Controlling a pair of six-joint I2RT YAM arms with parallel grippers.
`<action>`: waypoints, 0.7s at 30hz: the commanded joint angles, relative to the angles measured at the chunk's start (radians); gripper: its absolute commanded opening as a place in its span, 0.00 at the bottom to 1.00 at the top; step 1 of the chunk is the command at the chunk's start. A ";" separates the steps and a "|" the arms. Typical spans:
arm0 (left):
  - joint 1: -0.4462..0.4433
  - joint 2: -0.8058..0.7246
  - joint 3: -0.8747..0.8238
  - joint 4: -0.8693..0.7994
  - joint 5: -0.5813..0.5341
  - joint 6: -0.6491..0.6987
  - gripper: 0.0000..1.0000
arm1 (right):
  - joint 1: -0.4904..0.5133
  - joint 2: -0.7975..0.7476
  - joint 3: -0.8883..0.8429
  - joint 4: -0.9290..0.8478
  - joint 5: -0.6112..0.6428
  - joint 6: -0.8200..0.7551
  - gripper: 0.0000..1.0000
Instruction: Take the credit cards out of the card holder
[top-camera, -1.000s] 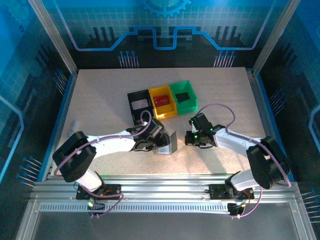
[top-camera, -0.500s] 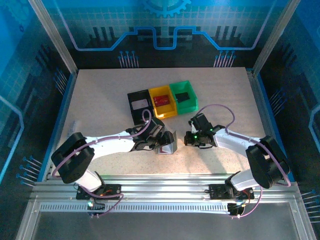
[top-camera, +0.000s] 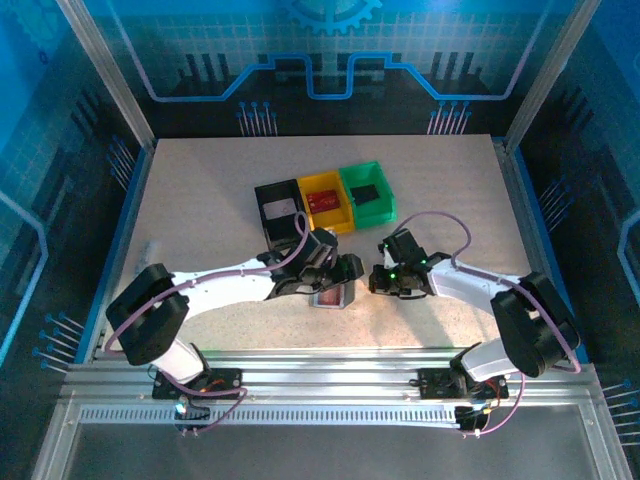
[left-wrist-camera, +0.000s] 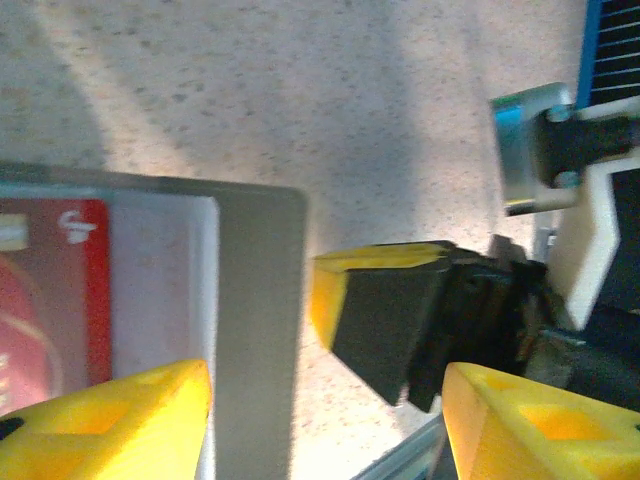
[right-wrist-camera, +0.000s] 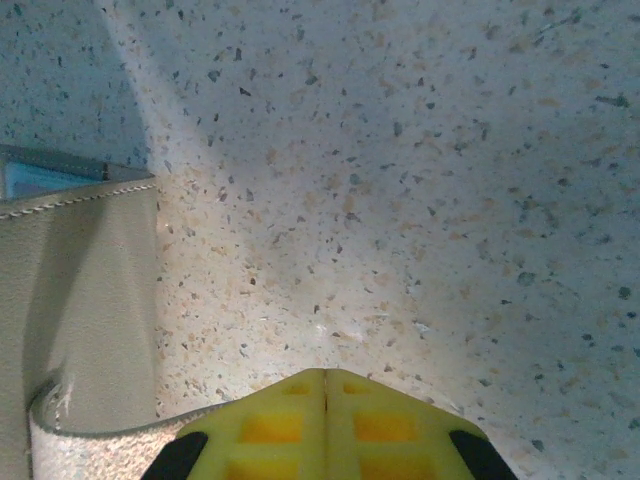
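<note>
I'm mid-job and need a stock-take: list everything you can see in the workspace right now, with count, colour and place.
table: one, speckled beige, under everything
black bin: one, left end of the row of bins at mid-table
yellow bin: one, middle of the row
green bin: one, right end of the row
whitish card: one, in the black bin
loose red card: one, in the yellow bin
black block: one, in the green bin
card holder: one, grey, in front of the bins
sleeved red card: one, inside the card holder
left claw: one, yellow-tipped, open over the card holder
right claw: one, yellow-tipped, shut, just right of the card holder
</note>
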 joint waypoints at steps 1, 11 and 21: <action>-0.017 0.041 0.045 0.017 0.031 -0.009 0.64 | -0.017 -0.036 -0.012 -0.007 -0.016 0.007 0.00; -0.034 0.114 0.044 0.069 0.048 -0.036 0.65 | -0.045 -0.092 -0.034 -0.031 -0.018 -0.002 0.00; -0.034 0.115 0.082 0.054 0.044 -0.013 0.66 | -0.060 -0.125 -0.013 -0.095 0.009 -0.031 0.08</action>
